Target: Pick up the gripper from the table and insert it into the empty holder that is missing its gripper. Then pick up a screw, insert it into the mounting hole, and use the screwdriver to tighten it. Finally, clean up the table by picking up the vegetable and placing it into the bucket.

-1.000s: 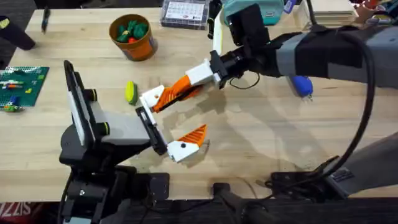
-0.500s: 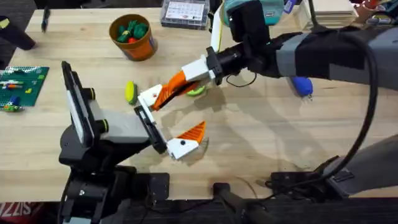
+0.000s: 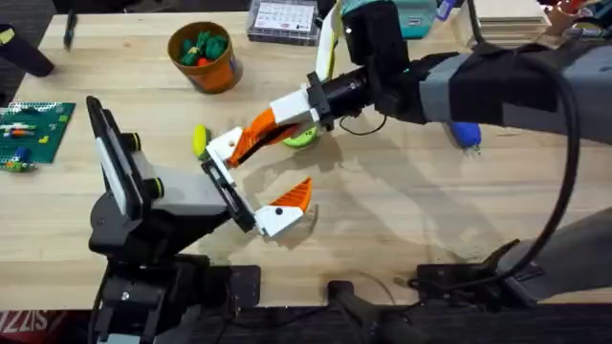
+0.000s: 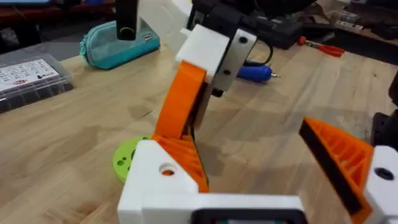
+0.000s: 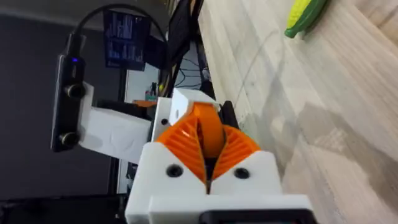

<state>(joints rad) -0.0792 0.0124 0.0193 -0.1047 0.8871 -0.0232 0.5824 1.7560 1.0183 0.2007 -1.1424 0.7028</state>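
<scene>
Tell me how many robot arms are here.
2. The left arm rises from the lower left; the right arm reaches in from the right, its gripper shut.

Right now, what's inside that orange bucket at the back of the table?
The orange bucket holds green toy pieces with a red piece among them. Anything lying deeper is covered by those pieces and the bucket's wall.
</scene>
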